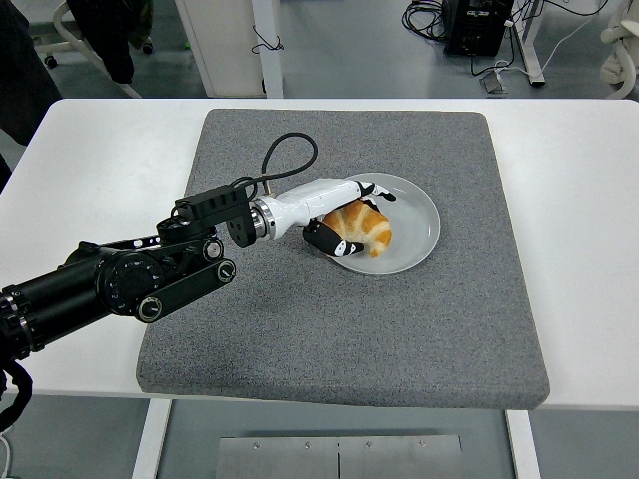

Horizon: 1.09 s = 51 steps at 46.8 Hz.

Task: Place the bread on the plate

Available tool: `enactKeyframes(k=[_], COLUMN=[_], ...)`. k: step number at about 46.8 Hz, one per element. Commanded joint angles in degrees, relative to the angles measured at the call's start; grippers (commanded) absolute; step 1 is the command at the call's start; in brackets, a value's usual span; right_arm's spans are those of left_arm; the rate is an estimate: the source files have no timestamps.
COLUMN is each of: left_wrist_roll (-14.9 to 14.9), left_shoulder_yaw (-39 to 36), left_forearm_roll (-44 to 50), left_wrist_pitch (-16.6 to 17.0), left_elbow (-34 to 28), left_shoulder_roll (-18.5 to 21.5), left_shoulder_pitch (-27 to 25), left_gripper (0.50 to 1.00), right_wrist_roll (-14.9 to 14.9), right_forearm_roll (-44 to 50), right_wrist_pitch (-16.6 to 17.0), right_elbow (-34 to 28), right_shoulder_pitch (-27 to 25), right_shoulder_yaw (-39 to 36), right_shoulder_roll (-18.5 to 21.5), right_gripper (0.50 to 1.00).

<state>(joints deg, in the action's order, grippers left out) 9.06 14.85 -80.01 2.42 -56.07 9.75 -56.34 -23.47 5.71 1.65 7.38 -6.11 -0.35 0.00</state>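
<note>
White table [80,170], rectangular, near edge at the bottom of the head view; grey floor, chair legs, cables and a dark box beyond its far edge.

Item 1: grey felt-like mat [399,319], square, covering the middle of the table from near its far edge to near its near edge.

Item 2: plate [419,222], white, round, shallow, resting on the mat somewhat toward the mat's far edge and slightly right of its centre line.

Item 3: bread [362,226], a golden-brown croissant, curved, lying on the left half of the plate with its right end toward the plate's middle. Bare plate shows to its right and far side.

Item 4: left hand [344,215], white shell with black fingers, on a black arm entering from the table's left edge and crossing the mat's left part; a black cable loops above the wrist. Hand reaches over the plate's left rim. Fingers [377,192] lie along the far side of the bread, at its upper edge; the thumb and lower black parts [329,239] sit against the bread's near-left side, over the plate's near-left rim. The bread sits between these two sets of digits, enclosed on both sides; the digits are opening around it, letting it go, and the bread appears to rest on the plate.
</note>
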Motion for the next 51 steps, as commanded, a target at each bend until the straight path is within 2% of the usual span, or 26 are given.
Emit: enactKeyframes(k=[1,5,12,19,31,43,51], left_wrist_roll=[-0.01,0.08,0.08,0.08,0.17,-0.18,-0.18], left_shoulder_yaw=[0.0,0.0,0.09,0.97,2.02,7.73,10.9], left_forearm_roll=[0.2,0.29,0.29,1.86,19.27,22.26,29.55], left_wrist_pitch=[-0.05,-0.05,-0.05,-0.05,-0.93,-1.28,-1.02], left_elbow=[-0.01,-0.01,-0.01,-0.1,-0.36,-0.45,-0.45], left_shoulder_roll=[0.09,0.09,0.09,0.09,1.32,2.38,3.6], left_shoulder_pitch=[-0.08,-0.08,-0.08,-0.17,-2.02,-1.23,-0.7], left_gripper=[0.878,0.92,0.955,0.963,0.969,0.969,0.971], right_wrist_roll=[0.01,0.01,0.01,0.01,0.01,0.01,0.01], right_forearm_roll=[0.0,0.0,0.0,0.0,0.0,0.0,0.0], right_wrist_pitch=[0.02,0.02,0.02,-0.06,0.02,0.02,0.02], right_elbow=[0.0,0.0,0.0,0.0,0.0,0.0,0.0], right_shoulder_pitch=[-0.04,-0.04,-0.04,0.05,-0.04,0.05,0.05], right_shoulder_yaw=[0.0,0.0,0.0,0.0,0.0,0.0,0.0], right_shoulder_roll=[0.0,0.0,0.0,0.0,0.0,0.0,0.0], right_gripper=[1.0,1.0,1.0,1.0,1.0,1.0,1.0])
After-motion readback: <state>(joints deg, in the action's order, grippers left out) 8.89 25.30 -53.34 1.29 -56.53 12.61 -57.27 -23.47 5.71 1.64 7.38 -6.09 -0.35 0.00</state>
